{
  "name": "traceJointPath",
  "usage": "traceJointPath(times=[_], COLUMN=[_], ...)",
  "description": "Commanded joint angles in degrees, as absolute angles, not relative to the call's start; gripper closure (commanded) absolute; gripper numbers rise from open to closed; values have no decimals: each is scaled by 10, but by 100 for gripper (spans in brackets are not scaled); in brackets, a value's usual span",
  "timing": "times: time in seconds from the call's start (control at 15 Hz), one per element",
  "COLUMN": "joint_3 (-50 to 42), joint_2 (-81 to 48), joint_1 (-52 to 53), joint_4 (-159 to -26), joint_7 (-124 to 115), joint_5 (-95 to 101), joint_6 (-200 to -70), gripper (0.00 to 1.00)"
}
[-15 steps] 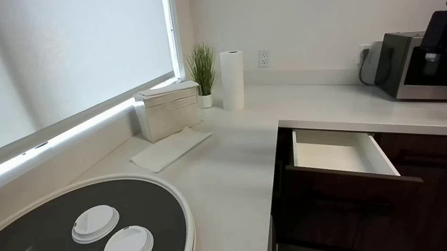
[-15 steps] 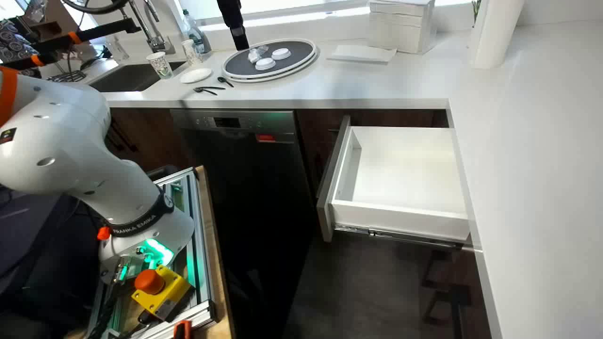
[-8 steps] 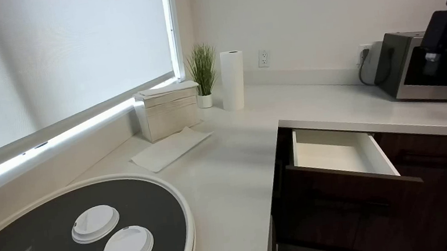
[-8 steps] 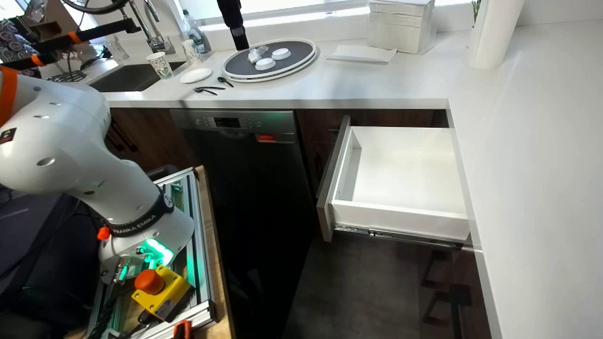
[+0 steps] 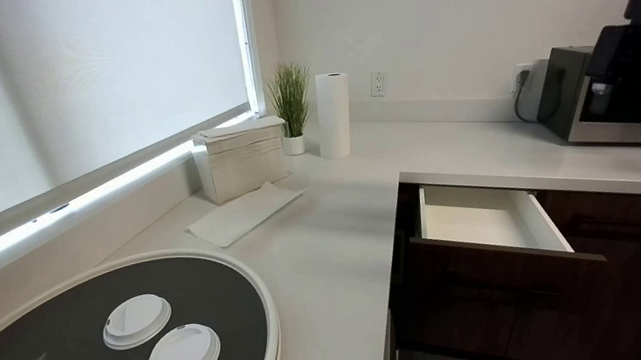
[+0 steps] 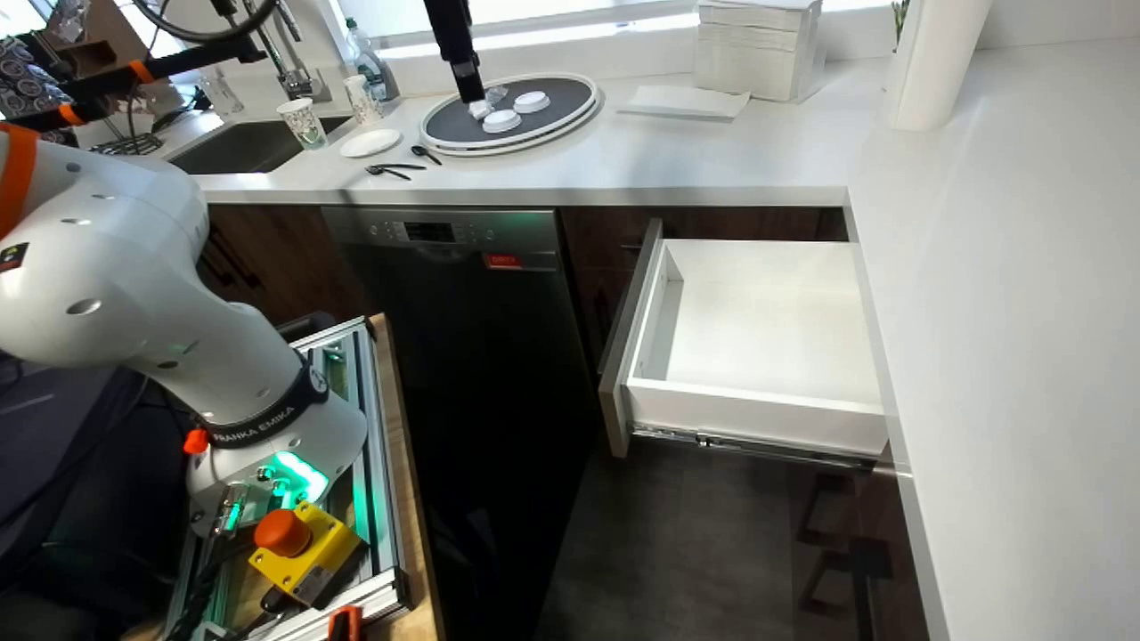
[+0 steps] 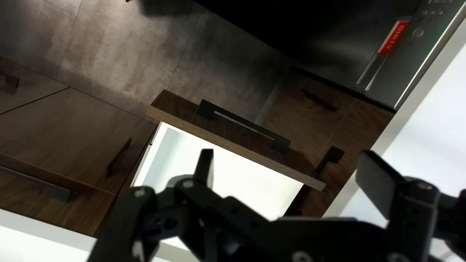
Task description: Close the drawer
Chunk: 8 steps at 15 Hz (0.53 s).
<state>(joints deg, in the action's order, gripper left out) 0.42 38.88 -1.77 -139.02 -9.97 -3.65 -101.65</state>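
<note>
The drawer is pulled out from under the white counter, in both exterior views, with its dark brown front panel (image 5: 504,258) and pale, empty inner box (image 6: 766,312). In the wrist view the drawer's top front edge (image 7: 236,145) runs diagonally, with a dark bar handle (image 7: 244,125) on its outer face. My gripper (image 7: 289,167) is open with nothing between the fingers. It is above the drawer, apart from it. In an exterior view the dark gripper (image 5: 630,90) shows at the right edge, in front of the microwave. A black part of it (image 6: 459,53) shows at the top in an exterior view.
The white counter (image 5: 334,299) surrounds the drawer on two sides in an L. A round tray (image 5: 211,283) with lids, a napkin stack (image 5: 246,164), a paper towel roll (image 5: 334,118) and a microwave (image 5: 569,85) stand on it. A dishwasher (image 6: 472,338) is beside the corner cabinet.
The gripper has shifted left and slightly down in an exterior view, and right and slightly down in the exterior view showing the arm base, mostly in the last half second. The drawer has not moved.
</note>
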Motion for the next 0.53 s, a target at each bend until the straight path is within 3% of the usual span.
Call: traceJointPath(times=[0.0,0.47], joint_3=[13,13], joint_2=[291,96], joint_1=[-35,-34], joint_4=[-1379,-1368], joint_7=[-152,-236], joint_5=[-60,-71], joint_6=[-1088,-1165], gripper=[0,0])
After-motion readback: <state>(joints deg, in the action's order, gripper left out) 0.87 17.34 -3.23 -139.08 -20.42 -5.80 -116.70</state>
